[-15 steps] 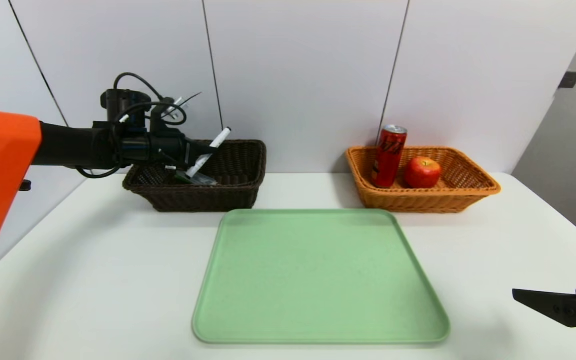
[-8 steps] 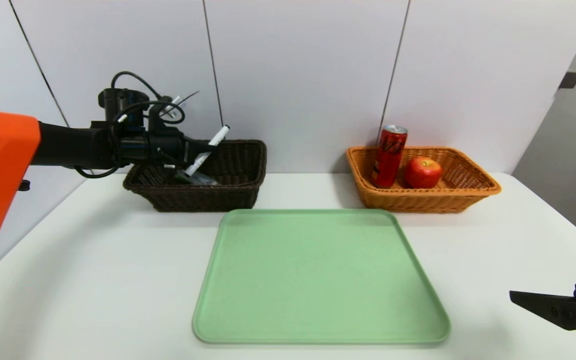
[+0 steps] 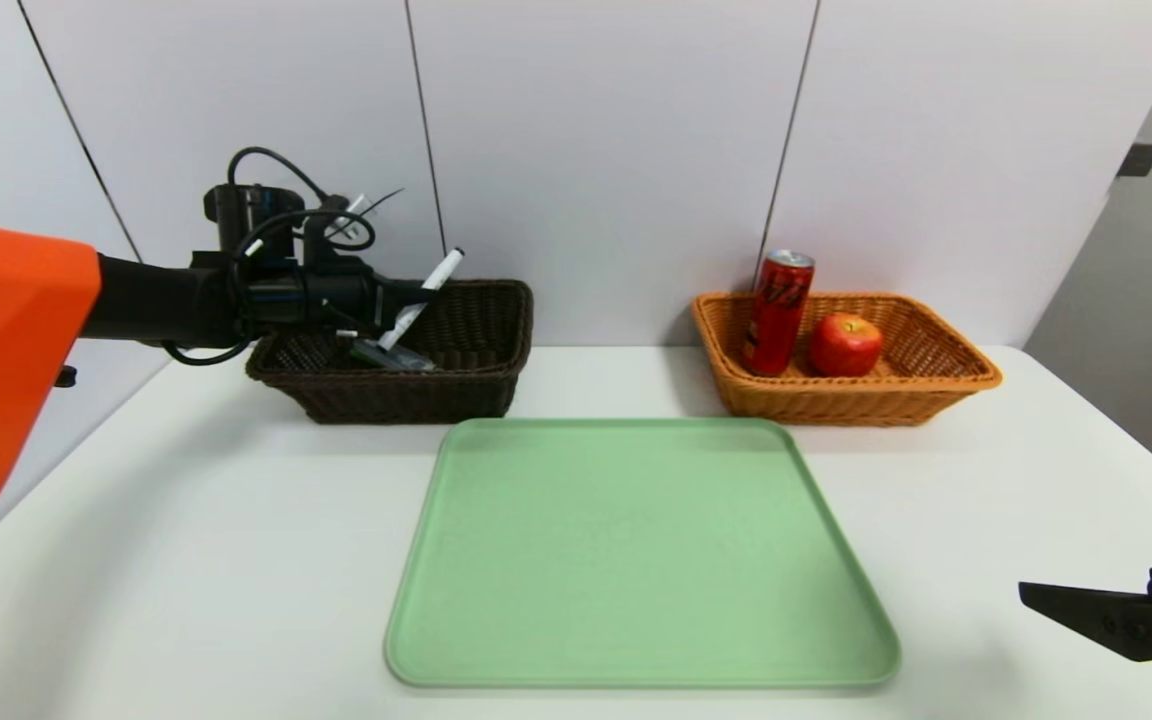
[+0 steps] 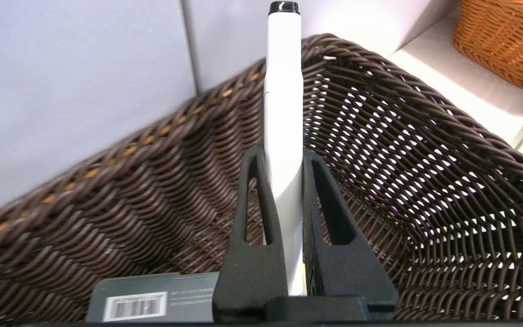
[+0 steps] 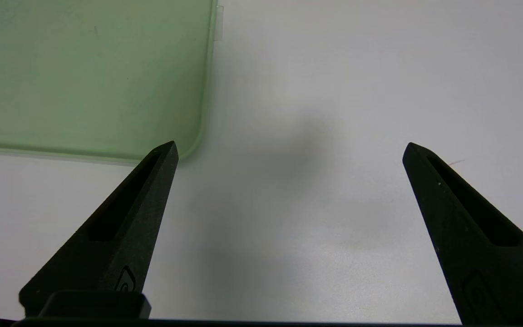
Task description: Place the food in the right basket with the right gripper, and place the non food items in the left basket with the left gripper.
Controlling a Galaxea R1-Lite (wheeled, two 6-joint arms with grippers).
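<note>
White marker (image 4: pixel 283 109) was pinched between the left gripper's (image 3: pixel 406 300) jaws, which were closed tight on its barrel; black-capped end stuck out past the fingertips (image 4: pixel 252 181), pointing up and away toward the wall. Marker was held over the dark brown wicker basket (image 3: pixel 466 375), above its inside, not touching the weave as far as visible. Below the jaws, on the basket floor, lay a dark flat box with a barcode label (image 4: pixel 152 302). Left arm reached in level from the left side of the white table (image 3: pixel 186 560).

Right gripper (image 5: pixel 288 150) was parked low at the near right edge, jaws spread wide, nothing between them, only bare tabletop under them. Green tray's (image 5: pixel 84 72) near corner was just beside one jaw tip. Tray sat mid-table, in front of both baskets.

Orange wicker basket (image 3: pixel 936 385) far right held a red soda can (image 3: pixel 778 312) standing tilted against the back rim and a red apple (image 3: pixel 845 344) just beside it.
</note>
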